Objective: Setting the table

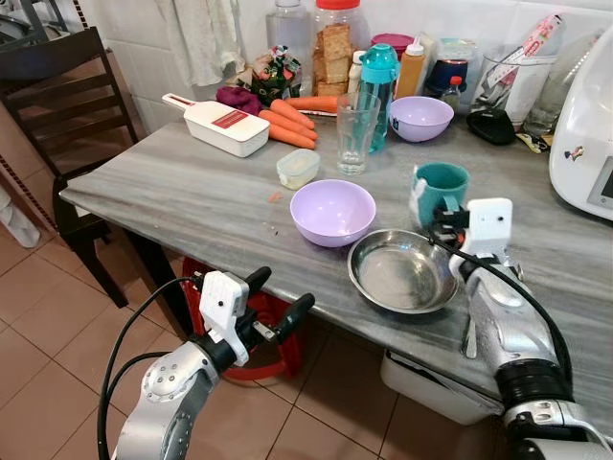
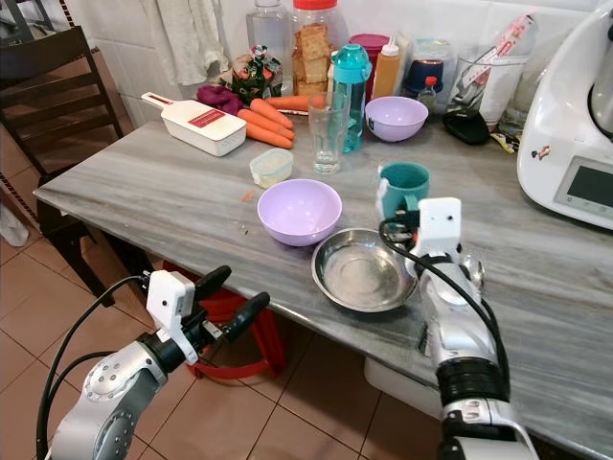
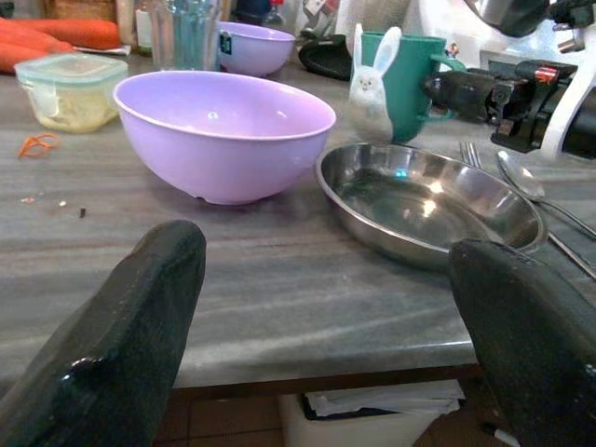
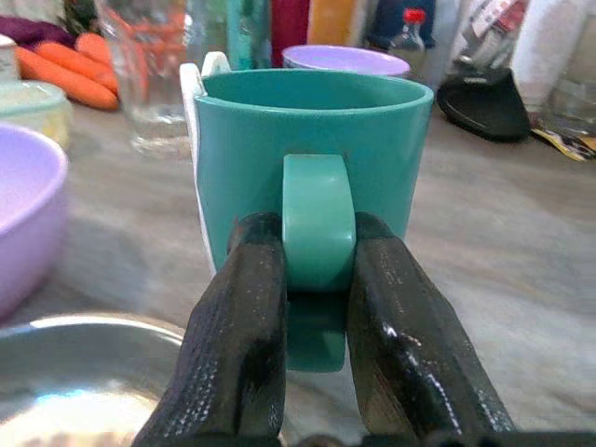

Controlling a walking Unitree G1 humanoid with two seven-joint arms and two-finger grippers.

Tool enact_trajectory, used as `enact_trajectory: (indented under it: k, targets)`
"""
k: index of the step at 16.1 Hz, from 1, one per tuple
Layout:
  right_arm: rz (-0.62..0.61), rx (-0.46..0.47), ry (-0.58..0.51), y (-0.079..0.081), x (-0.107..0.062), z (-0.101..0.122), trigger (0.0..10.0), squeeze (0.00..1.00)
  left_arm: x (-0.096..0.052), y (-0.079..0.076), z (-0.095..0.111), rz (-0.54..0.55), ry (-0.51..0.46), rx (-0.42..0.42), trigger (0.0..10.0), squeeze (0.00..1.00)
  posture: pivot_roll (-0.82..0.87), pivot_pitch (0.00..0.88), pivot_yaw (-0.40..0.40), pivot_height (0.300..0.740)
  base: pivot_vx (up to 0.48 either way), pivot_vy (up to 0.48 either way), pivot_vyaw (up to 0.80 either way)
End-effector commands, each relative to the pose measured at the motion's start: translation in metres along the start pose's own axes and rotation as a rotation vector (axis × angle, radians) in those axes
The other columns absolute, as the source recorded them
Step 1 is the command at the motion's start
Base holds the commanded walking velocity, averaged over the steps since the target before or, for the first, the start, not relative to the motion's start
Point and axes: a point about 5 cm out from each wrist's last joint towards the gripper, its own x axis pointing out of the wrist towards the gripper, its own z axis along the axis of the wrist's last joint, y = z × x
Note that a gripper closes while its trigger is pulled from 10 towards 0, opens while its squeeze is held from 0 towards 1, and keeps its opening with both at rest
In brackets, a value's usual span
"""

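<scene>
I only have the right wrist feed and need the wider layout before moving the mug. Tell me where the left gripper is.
Observer: The left gripper hangs open at the near table edge, facing the purple bowl.
Operator: Say what lies right of the steel plate.
Observer: A fork and spoon lie beside the steel plate.
Operator: Describe the mug's far side.
Observer: A white rabbit figure stands against the teal mug.
</scene>
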Motion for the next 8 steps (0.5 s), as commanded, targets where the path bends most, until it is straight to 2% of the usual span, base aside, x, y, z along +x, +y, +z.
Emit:
enact_trajectory:
  k: [1,8]
  targets:
    - [-0.003,-0.017,-0.018,-0.0026,0.0014,0.0009,10.0,0.00,-0.0016,-0.0011,0.0029,-0.014,0.005,0.011,10.0,0.00,-0.02,0.068,0.033,0.740,0.000,0.000,0.00]
    - [-0.006,-0.036,0.007,-0.0096,0.0020,-0.0081,10.0,0.00,-0.0014,-0.0035,0.0048,-0.020,0.010,0.006,10.0,0.00,-0.01,0.074,0.041,0.740,0.000,0.000,0.00]
